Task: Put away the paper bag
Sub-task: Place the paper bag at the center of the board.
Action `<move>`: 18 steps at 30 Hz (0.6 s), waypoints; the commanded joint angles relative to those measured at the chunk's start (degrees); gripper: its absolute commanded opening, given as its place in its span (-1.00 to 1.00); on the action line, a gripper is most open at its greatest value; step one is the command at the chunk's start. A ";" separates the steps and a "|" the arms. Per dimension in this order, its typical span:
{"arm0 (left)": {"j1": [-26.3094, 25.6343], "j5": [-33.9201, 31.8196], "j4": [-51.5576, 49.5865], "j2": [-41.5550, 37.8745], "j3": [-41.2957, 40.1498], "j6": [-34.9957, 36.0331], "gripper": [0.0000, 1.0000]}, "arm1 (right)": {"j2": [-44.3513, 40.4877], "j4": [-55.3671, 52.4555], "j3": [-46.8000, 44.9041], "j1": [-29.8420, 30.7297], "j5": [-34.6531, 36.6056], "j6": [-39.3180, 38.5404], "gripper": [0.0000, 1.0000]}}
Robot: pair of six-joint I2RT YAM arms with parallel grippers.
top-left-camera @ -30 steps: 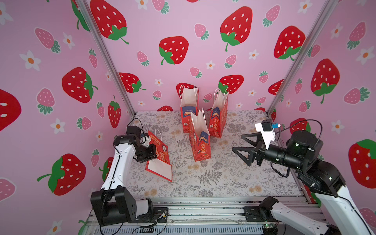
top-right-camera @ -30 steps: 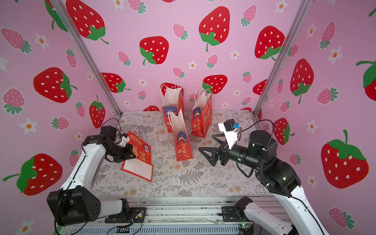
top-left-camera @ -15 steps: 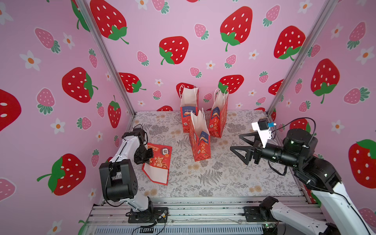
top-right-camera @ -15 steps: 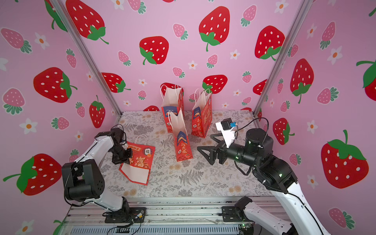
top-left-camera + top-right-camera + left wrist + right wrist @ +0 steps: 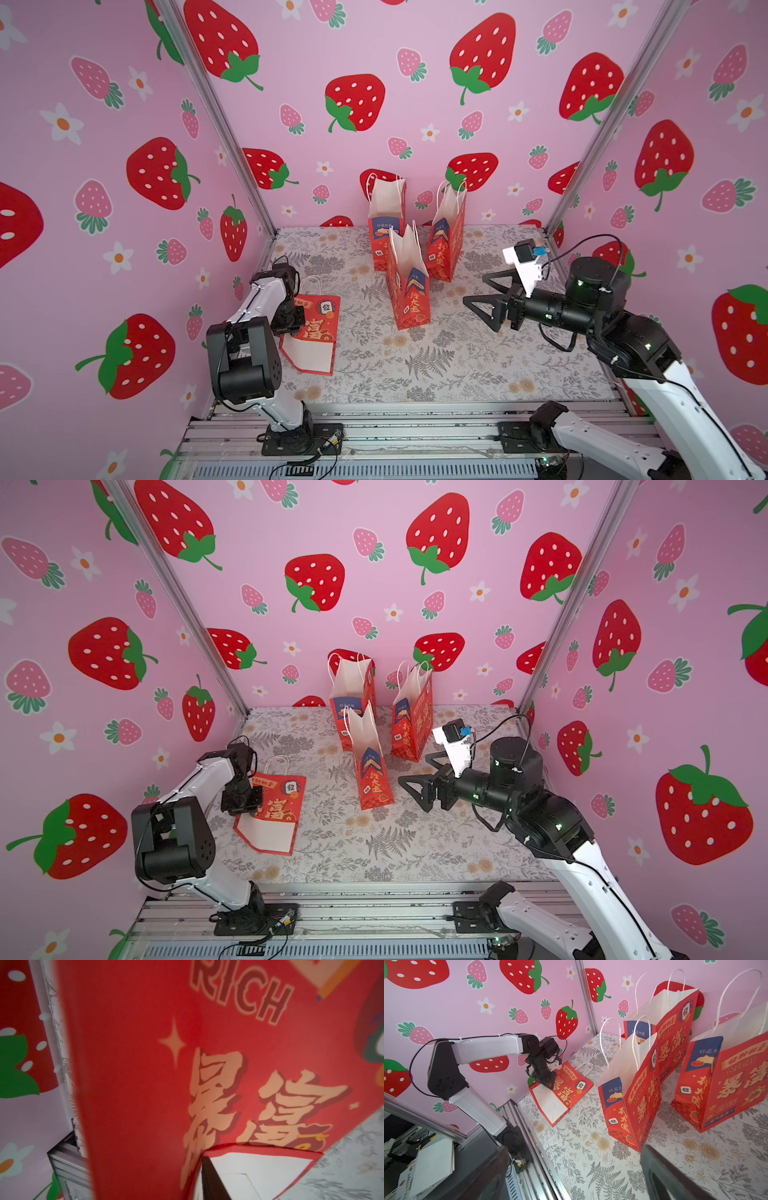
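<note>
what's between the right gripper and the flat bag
In both top views, the nearest standing bag stands between the right gripper and the flat bag; otherwise only bare tabletop.

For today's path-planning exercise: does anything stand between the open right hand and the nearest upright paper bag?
Nothing visible does. The right hand is open and points across bare tabletop toward the nearest upright paper bag. The two other upright bags stand behind it, and the folded bag lies by the left hand.
</note>
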 commanded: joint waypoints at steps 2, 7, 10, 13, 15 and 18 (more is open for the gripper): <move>0.30 -3.76 -0.32 0.40 2.30 -0.06 -0.04 | -0.64 1.97 -0.90 -0.35 -0.11 -0.42 0.99; 0.30 -4.19 0.54 0.25 2.18 0.16 0.49 | -0.28 2.01 -0.86 -0.59 -0.38 -0.18 0.99; 0.21 -4.61 0.41 -0.41 3.08 0.13 0.68 | -0.51 2.01 -0.89 -0.58 -0.35 -0.18 0.99; 0.20 -4.97 0.19 -2.03 4.46 0.13 0.85 | -0.62 2.04 -0.99 -0.59 -0.27 -0.18 0.99; -0.05 -4.62 -0.04 -3.67 5.55 0.03 0.86 | -0.55 2.10 -1.12 -0.68 -0.25 -0.09 0.99; -1.83 -1.53 -1.32 -7.07 8.23 -0.90 0.87 | -0.37 2.28 -1.35 -0.70 -0.10 -0.09 0.99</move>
